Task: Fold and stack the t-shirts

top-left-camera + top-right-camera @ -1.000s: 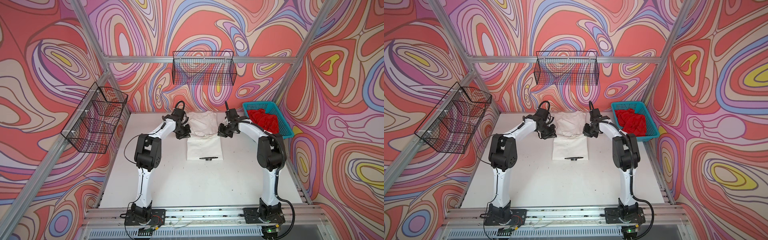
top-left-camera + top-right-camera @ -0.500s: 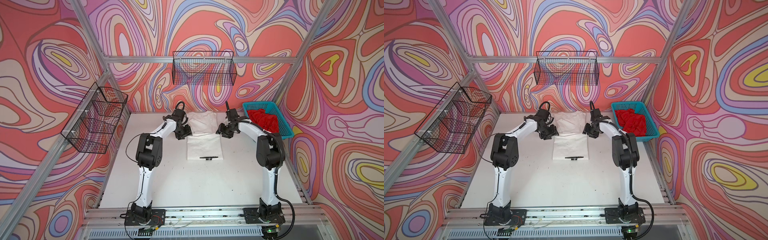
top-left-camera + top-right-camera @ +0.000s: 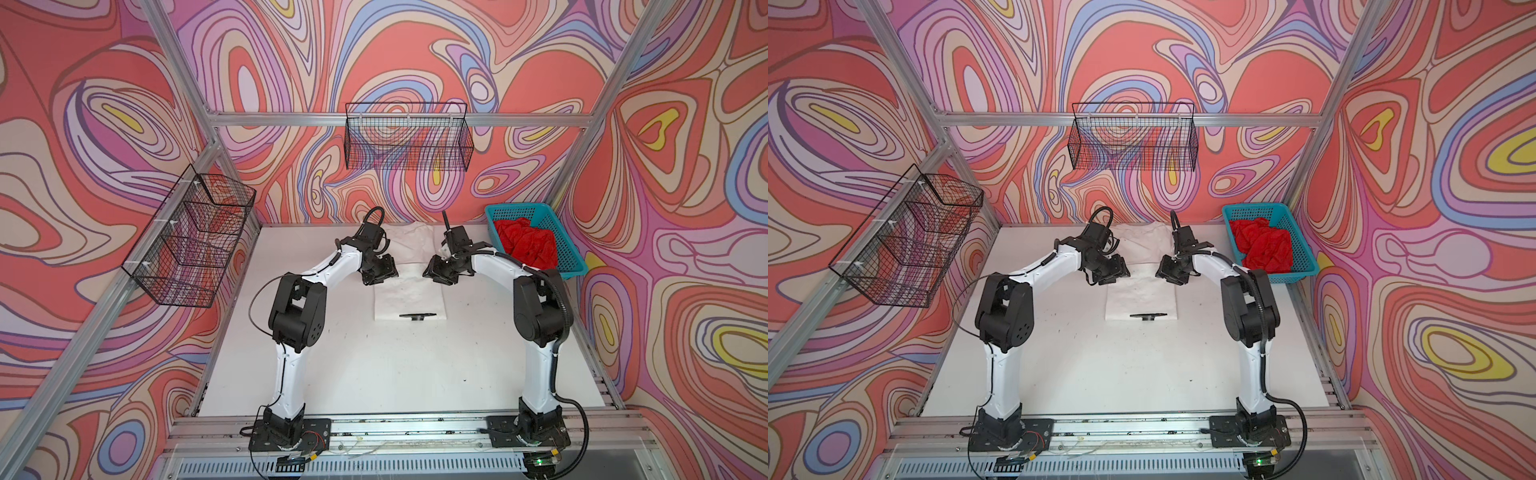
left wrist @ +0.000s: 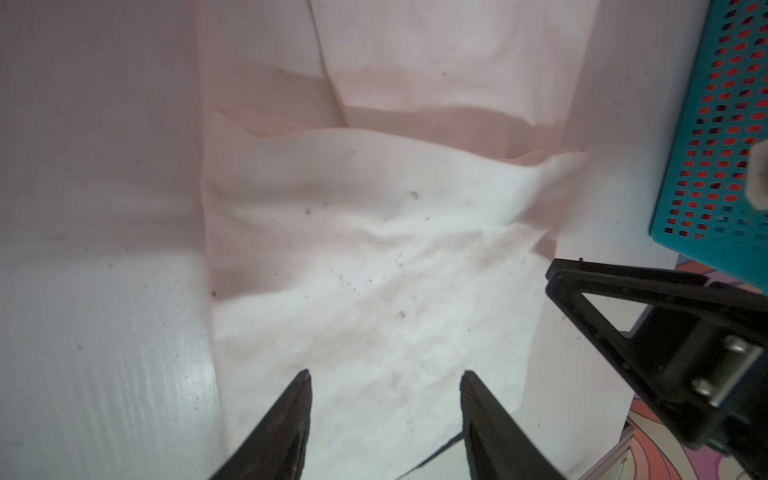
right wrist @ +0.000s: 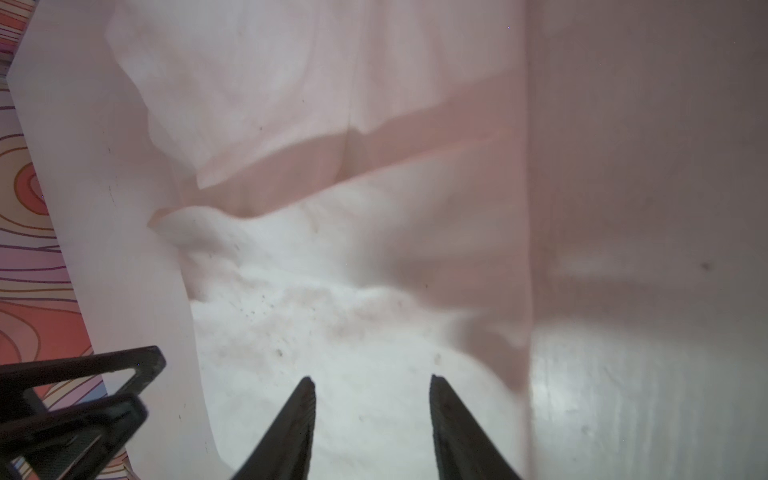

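The white t-shirt (image 3: 409, 286) lies partly folded at the middle back of the table (image 3: 353, 374), between the two grippers. On its left the left gripper (image 3: 380, 276) is seen with jaws parted and nothing between them; on its right the right gripper (image 3: 438, 274) is likewise released. Farther right the red t-shirt (image 3: 525, 245) is heaped in the teal basket (image 3: 571, 257). The cloth is judged light, limp and prone to sagging, so corners or the folded edge would be pinched. Faint dark specks and a raised fold are shown only in the wrist views (image 4: 374, 249); the red t-shirt is shown clearly only in both top views.
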Tool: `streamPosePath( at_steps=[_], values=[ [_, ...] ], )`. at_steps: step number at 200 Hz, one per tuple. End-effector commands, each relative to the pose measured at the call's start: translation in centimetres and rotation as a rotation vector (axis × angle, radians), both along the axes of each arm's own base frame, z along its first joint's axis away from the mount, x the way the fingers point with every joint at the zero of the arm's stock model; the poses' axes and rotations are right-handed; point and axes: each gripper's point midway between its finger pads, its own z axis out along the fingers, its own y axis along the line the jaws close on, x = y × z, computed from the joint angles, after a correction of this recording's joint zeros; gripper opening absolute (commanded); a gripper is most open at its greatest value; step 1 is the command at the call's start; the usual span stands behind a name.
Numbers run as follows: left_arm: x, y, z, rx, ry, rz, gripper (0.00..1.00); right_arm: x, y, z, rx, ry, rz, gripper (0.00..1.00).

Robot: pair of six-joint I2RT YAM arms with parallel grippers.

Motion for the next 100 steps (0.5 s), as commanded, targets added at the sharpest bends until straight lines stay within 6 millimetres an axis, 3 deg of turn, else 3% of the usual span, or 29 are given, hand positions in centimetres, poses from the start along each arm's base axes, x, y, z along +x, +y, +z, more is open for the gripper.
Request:
streamPosePath(
  at_steps=[1,38,69,100],
  values=[
    [2.5,0.3,-1.2,0.020,-0.011,0.018,0.58,2.7,0.6,-0.1,-0.001,-0.052,0.029,0.46],
    [3.8,1.9,-4.3,0.085,0.020,0.041,0.58,4.3,-0.1,-3.0,-0.072,-0.027,0.018,0.46],
    [3.1,3.4,-6.3,0.138,0.054,0.054,0.57,3.6,-1.0,-5.5,-0.111,0.029,0.012,0.46],
    [1.8,4.3,-7.5,0.181,0.079,0.044,0.57,2.7,-1.9,-6.0,-0.139,0.045,0.009,0.46]
  ],
)
